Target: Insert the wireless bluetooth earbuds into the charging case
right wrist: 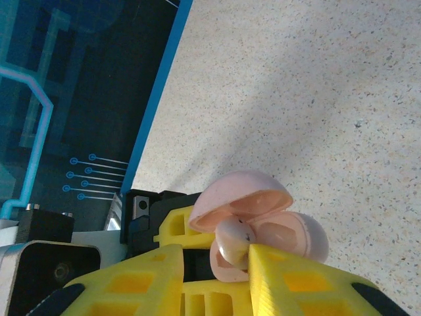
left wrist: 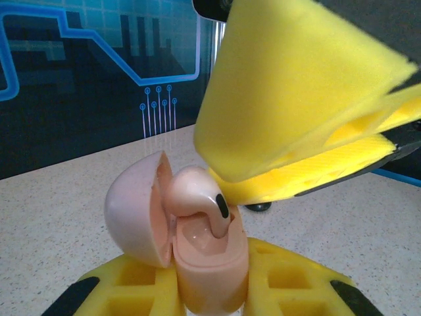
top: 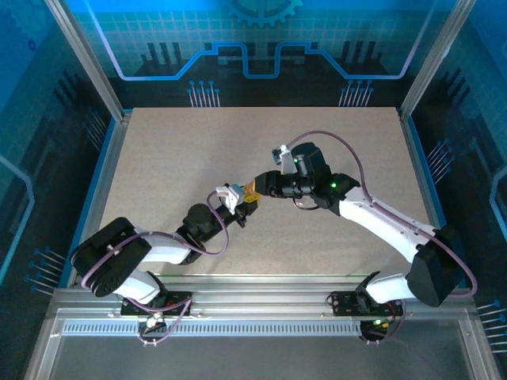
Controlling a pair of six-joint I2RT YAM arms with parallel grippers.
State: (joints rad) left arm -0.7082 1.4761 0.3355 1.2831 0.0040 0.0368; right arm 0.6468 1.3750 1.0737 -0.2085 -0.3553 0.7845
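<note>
Pink earbud (left wrist: 192, 192) — halfway into open case (left wrist: 212, 280)

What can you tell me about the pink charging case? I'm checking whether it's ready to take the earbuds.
The charging case is a glossy, pale pink, pebble-shaped shell, apparently plastic. Its hinged lid is swung open. The left gripper clamps the lower half between its yellow pads. One pale pink earbud sits partly in a well, stem inward, with the right gripper close around it.
</note>
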